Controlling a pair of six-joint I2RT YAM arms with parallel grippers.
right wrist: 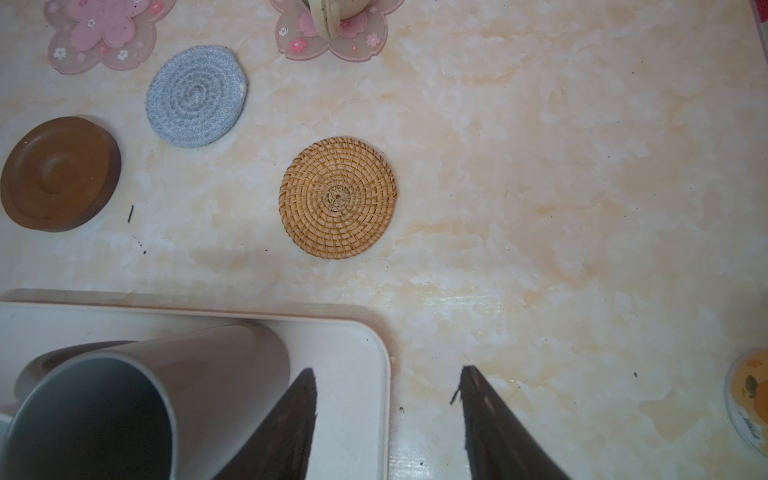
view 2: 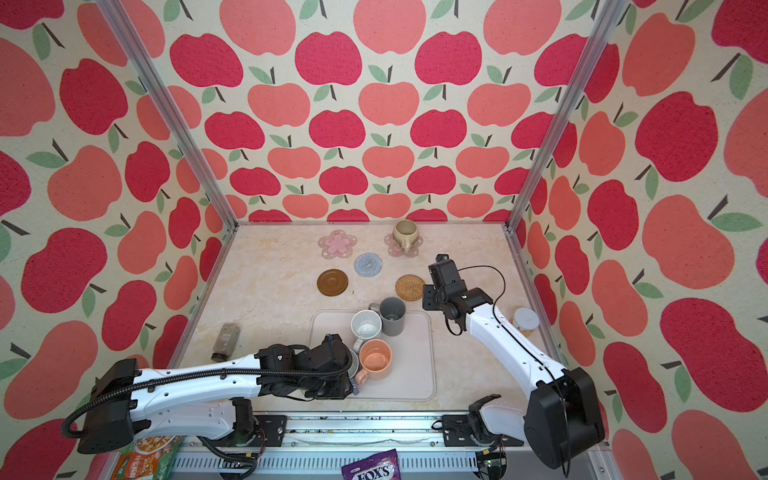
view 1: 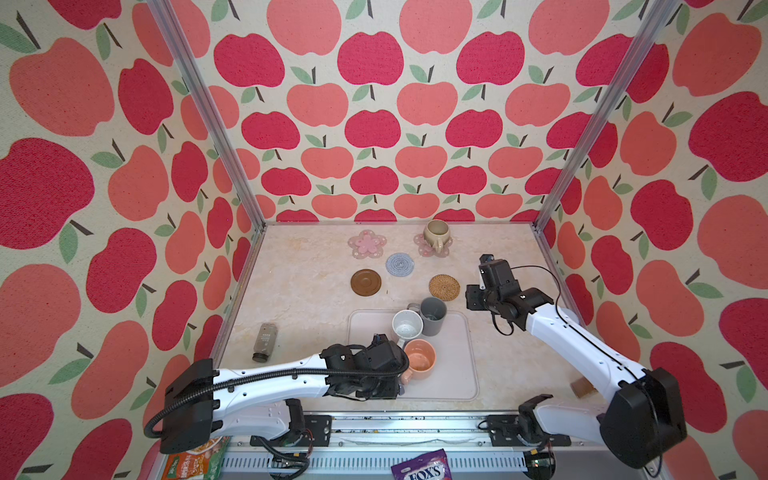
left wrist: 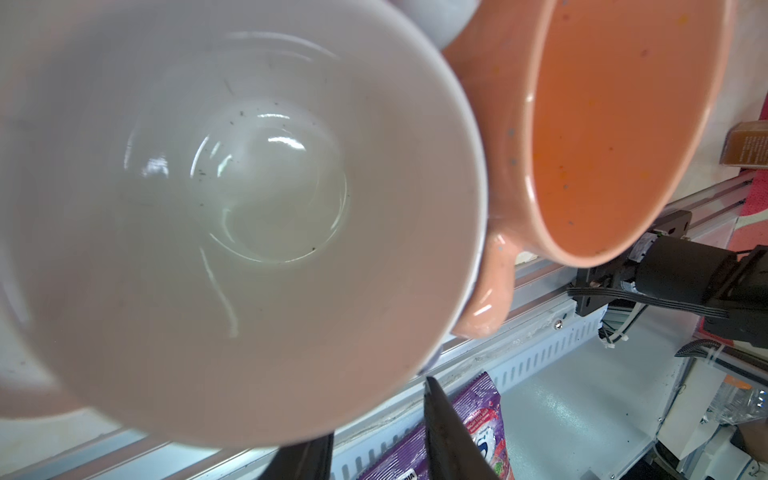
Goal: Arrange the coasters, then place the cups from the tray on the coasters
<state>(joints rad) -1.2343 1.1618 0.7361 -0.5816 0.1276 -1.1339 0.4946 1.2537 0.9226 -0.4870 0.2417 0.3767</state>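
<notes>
Marble-look table (view 1: 299, 299), apple-print walls (view 1: 374, 124). My right claw (right wrist: 386, 419): open, empty, over tray (right wrist: 332, 345) corner. My left claw (left wrist: 374, 415): at white-lined mug (left wrist: 249, 208); grip cannot be told.

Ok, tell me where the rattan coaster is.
In both top views the rattan coaster lies bare on the table, right of centre, just beyond the tray and by the grey mug.

The right gripper (right wrist: 386, 415) hangs with its jaws apart over the tray's (right wrist: 353, 345) corner, where the dark grey mug (right wrist: 208, 361) stands. On the table (right wrist: 540, 208) lie the rattan coaster (right wrist: 337, 198), the blue-grey coaster (right wrist: 195, 96), the brown disc (right wrist: 58, 172) and two flower coasters (right wrist: 104, 33), one of them (right wrist: 357, 45) bearing the beige mug (right wrist: 326, 16).
</notes>
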